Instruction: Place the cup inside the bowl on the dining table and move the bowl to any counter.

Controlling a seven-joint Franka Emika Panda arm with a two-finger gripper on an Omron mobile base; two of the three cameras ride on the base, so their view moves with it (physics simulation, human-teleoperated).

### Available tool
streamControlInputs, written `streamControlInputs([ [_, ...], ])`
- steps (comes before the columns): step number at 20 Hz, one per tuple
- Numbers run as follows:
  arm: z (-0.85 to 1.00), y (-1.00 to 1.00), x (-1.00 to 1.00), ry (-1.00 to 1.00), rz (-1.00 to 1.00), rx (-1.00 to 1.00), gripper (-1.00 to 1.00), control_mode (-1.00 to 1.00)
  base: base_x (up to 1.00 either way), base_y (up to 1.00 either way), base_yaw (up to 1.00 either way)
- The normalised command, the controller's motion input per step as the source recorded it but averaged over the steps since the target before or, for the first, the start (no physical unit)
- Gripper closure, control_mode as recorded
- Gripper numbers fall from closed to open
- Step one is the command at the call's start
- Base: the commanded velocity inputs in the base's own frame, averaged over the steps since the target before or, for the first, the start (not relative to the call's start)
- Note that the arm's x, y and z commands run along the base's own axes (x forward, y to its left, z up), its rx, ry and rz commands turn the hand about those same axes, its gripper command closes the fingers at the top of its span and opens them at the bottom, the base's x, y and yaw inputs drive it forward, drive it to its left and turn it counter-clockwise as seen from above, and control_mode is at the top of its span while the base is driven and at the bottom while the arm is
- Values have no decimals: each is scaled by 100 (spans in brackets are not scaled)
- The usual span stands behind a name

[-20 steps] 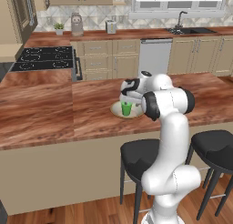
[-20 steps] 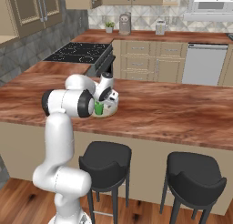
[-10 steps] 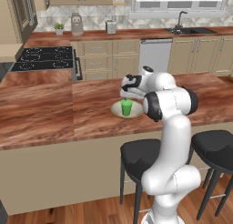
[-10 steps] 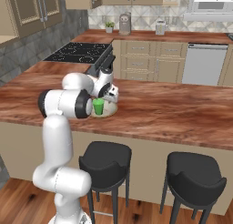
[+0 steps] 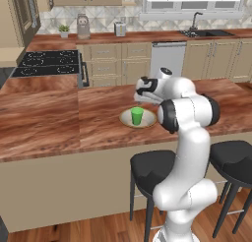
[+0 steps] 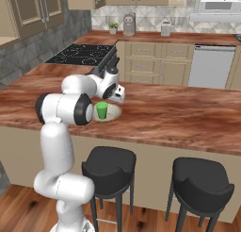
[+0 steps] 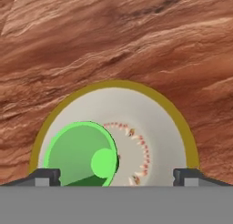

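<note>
The cup (image 5: pixel 137 115) is sitting upright inside the bowl (image 5: pixel 126 120), off to one side of the bowl's middle rather than centred, as the hand view is showing it: green mouth facing the camera, bowl's cream floor and its ring of red flecks (image 7: pixel 139 150) lying open beside it. The bowl is resting on the dining table (image 5: pixel 59 123), toward the stool-side edge, with bare wood grain all round it. The gripper (image 7: pixel 116 175) is hanging directly above the bowl, looking straight down; its two dark fingertips (image 7: pixel 43 176) are standing spread about as wide as the bowl's inner floor, nothing between them, so nothing is being held and the cup is standing on its own. In the base views the hand is sitting just above the bowl, clear of the cup's rim. My read: the first half of the task is looking done, and the wide spread is suiting a release just as well as a setup for taking the bowl. What's left is moving the bowl to the counter (image 5: pixel 147 37) along the tiled wall, well apart across the aisle. Risk I'm seeing: the cup is light and tall against a shallow bowl, so a tilted lift is likely tipping it; a rim grasp opposite the cup side and a level carry are looking safest
</note>
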Motion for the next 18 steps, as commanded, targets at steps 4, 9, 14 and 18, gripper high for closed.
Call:
streamControlInputs([
  [4, 6, -43, -9, -1, 0, 0, -100, -100, 0, 0, 0],
  [9, 0, -51, 0, 0, 1, 0, -100, -100, 0, 0, 0],
  [14, 0, -46, 0, 0, 3, 3, -100, -100, 0, 0, 0],
  [18, 0, -30, 0, 0, 5, 7, -100, -100, 0, 0, 0],
])
